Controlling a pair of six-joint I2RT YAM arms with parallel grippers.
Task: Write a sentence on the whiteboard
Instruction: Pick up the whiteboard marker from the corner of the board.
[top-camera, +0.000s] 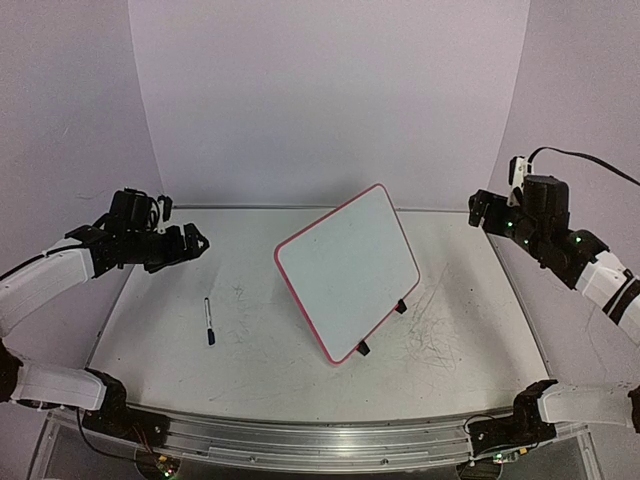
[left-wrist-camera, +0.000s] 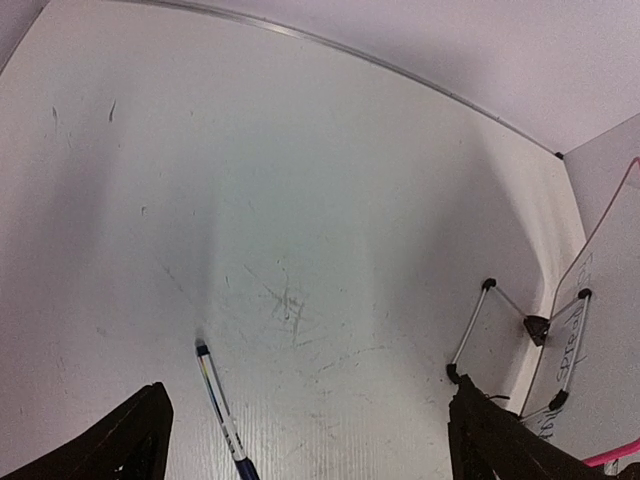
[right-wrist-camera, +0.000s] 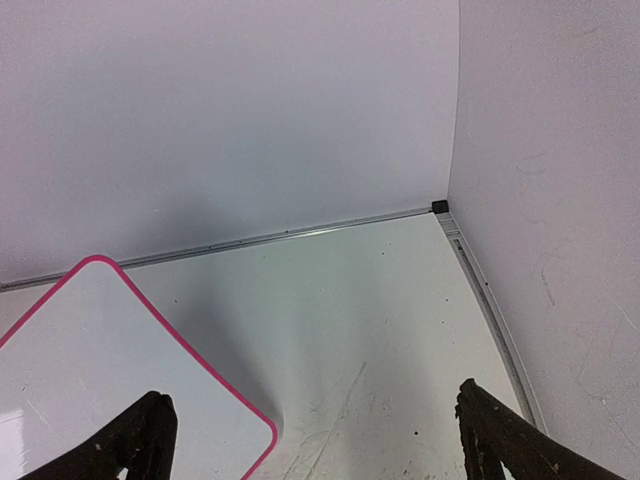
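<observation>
Pink-rimmed whiteboard (top-camera: 347, 272) between left gripper (top-camera: 199, 241), right gripper (top-camera: 476, 209), touching neither

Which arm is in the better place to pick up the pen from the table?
The left arm. The pen lies on its side of the whiteboard and shows between its open jaws in the wrist view; the right arm is on the other side.

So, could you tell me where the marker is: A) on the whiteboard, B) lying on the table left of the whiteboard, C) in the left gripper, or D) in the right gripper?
B: the marker lies flat on the table, to the left of the whiteboard.
</observation>
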